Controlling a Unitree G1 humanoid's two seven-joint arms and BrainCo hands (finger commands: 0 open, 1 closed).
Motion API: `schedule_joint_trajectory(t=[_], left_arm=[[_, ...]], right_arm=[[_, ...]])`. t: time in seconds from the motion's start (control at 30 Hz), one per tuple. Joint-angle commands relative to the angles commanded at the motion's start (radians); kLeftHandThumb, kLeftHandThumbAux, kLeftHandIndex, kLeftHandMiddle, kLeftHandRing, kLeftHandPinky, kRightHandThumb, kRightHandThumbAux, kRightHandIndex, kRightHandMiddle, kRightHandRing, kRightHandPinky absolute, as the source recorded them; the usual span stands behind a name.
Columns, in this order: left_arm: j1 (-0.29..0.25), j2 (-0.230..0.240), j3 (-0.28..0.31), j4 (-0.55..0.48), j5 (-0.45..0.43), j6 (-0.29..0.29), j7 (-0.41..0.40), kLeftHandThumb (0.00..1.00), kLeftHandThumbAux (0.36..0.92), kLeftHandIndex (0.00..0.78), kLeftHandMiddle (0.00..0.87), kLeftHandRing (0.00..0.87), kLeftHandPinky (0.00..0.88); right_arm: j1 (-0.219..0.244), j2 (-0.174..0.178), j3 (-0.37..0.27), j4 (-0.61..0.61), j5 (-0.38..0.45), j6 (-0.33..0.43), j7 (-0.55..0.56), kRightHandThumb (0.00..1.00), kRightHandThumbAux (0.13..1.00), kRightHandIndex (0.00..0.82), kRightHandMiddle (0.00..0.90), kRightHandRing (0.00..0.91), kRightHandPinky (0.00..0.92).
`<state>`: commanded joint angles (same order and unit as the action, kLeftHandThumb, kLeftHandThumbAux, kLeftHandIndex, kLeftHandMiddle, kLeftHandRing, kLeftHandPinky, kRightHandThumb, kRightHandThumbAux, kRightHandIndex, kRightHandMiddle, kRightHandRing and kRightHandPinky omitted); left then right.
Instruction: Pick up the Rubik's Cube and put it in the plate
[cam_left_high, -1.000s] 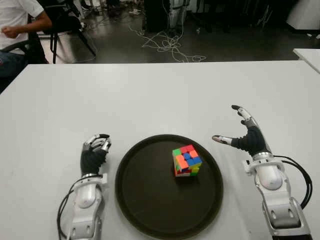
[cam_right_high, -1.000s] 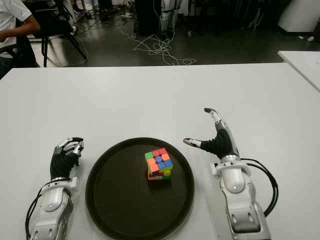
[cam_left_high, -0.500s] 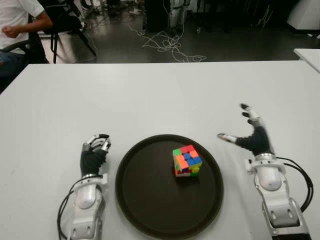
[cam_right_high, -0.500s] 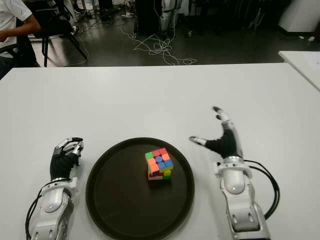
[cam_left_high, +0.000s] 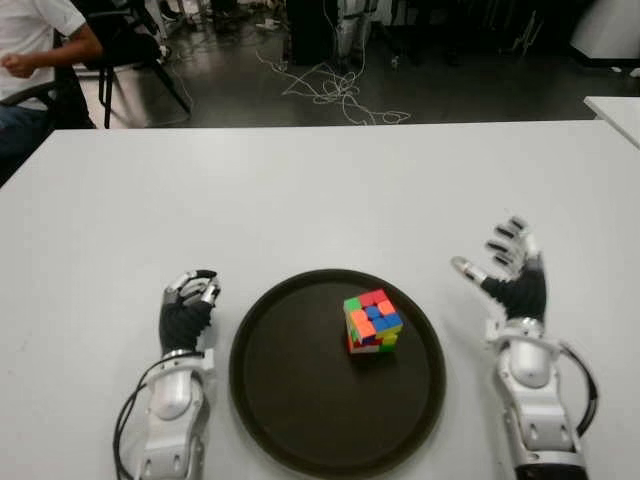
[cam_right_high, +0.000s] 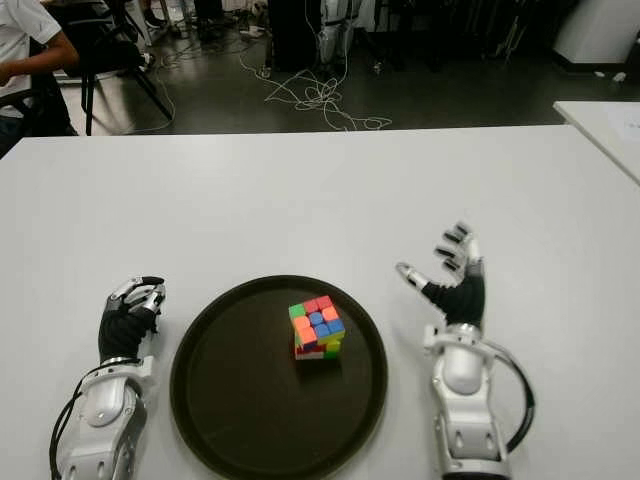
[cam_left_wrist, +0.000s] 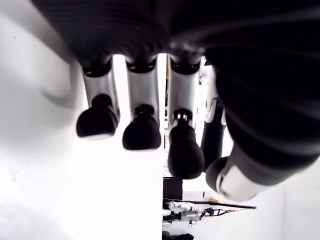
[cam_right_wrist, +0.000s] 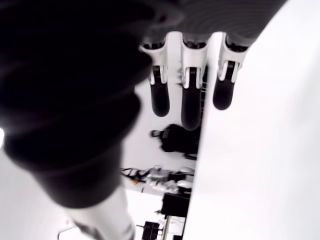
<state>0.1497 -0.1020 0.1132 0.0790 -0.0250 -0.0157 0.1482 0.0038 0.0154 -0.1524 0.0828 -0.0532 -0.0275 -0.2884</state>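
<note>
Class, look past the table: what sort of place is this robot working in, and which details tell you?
Probably a robotics lab or workshop. Loose cables lie tangled on the dark floor behind the white table, a seated person is at the far left, and more equipment stands in the background.

No readable text anywhere.
Neither the Rubik's Cube (cam_left_high: 373, 321), the plate (cam_left_high: 300, 420), the table (cam_left_high: 300, 190) nor either hand carries any legible letter, label, brand, number or sign.
</note>
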Motion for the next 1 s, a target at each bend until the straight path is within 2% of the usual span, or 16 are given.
schedule_joint_trajectory(t=[0.13, 0.23, 0.33, 0.47, 0.63, 0.87, 1.0], left_arm=[[-0.001, 0.001, 0.0, 0.003, 0.004, -0.005, 0.002, 0.706, 0.708, 0.443, 0.787, 0.812, 0.812], [-0.001, 0.003, 0.0, 0.005, 0.007, -0.006, 0.002, 0.706, 0.707, 0.443, 0.787, 0.813, 0.815], [-0.001, 0.003, 0.0, 0.007, 0.009, -0.013, 0.001, 0.706, 0.707, 0.443, 0.787, 0.814, 0.816], [-0.001, 0.004, -0.002, 0.005, 0.019, -0.012, 0.007, 0.706, 0.707, 0.444, 0.787, 0.814, 0.817], [-0.001, 0.008, -0.005, 0.001, 0.025, -0.002, 0.006, 0.705, 0.707, 0.443, 0.791, 0.816, 0.817], [-0.001, 0.003, -0.001, -0.011, 0.016, 0.024, 0.005, 0.706, 0.707, 0.443, 0.789, 0.815, 0.817], [0.001, 0.006, -0.003, -0.01, 0.017, 0.014, 0.0, 0.707, 0.707, 0.443, 0.787, 0.814, 0.816]], right_arm=[[-0.015, -0.011, -0.004, 0.015, -0.022, 0.057, -0.007, 0.135, 0.888, 0.556, 0.655, 0.674, 0.7], [-0.02, -0.016, -0.004, 0.023, -0.031, 0.077, -0.01, 0.131, 0.88, 0.64, 0.749, 0.762, 0.779], [-0.02, -0.015, -0.003, 0.018, -0.037, 0.101, -0.016, 0.123, 0.875, 0.688, 0.793, 0.803, 0.814], [-0.02, -0.004, -0.009, 0.01, -0.033, 0.124, -0.027, 0.123, 0.87, 0.734, 0.823, 0.832, 0.837], [-0.019, 0.007, -0.015, 0.001, -0.021, 0.134, -0.027, 0.179, 0.863, 0.776, 0.848, 0.854, 0.857], [-0.013, 0.008, -0.014, -0.013, -0.003, 0.151, -0.005, 0.229, 0.865, 0.781, 0.85, 0.854, 0.854], [-0.007, 0.006, -0.01, -0.022, 0.002, 0.151, 0.015, 0.254, 0.865, 0.779, 0.846, 0.851, 0.852]])
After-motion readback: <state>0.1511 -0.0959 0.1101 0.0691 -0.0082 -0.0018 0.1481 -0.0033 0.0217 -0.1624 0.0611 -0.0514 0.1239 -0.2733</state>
